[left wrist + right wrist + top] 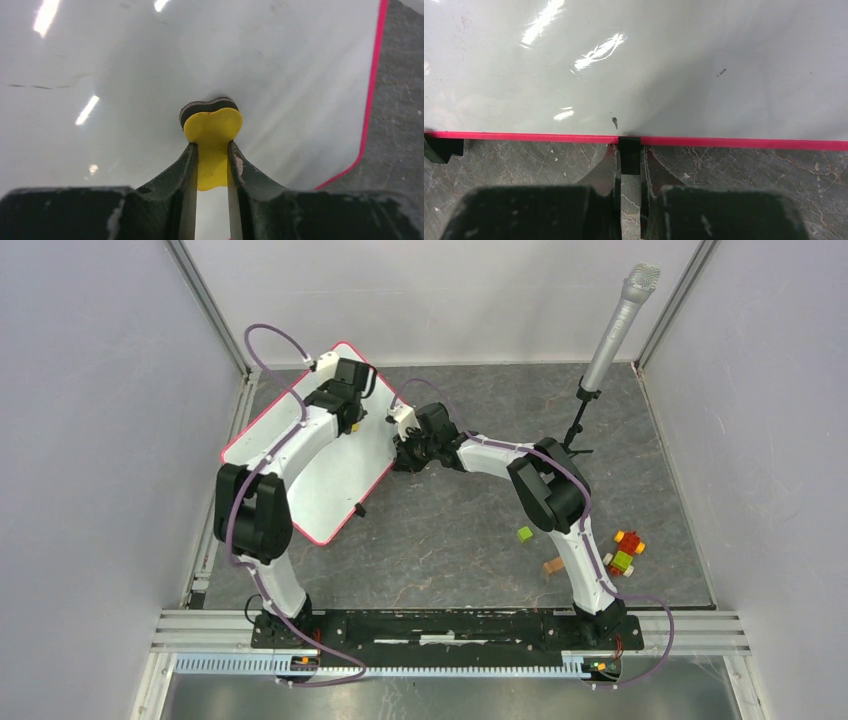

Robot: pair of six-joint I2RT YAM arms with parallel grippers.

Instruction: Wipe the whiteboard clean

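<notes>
1. Yellow eraser (212,125), dark felt side against the whiteboard (340,485): that's what my left jaws are clamped on, pinched narrow around its back.
2. Whiteboard lies tilted, its left side raised, toward the far left corner of the table (470,540), turned askew so one rounded corner points at the far edge.
3. Right jaws are nipped tight on a black clip (629,145) at the board's red rim, on the side facing the table's middle. I read that as pinning the board while the other arm wipes.
4. Step in hand, as I judge it: the wiping itself, with the eraser in contact up near the board's far end.
5. Surface looks mostly clean from here. I do spot a faint dark streak (30,86) off to one side of the eraser in the left wrist view, and a couple of small specks (615,120) just inside the rim by the clip.
6. Next move calls for letting go of the eraser on the board. After that, a pass along the rim for the specks, stopping short of my own right jaws.
7. Loose coloured blocks (625,552) near the right edge and the microphone (620,320) at the far right corner are well apart from the work.
</notes>
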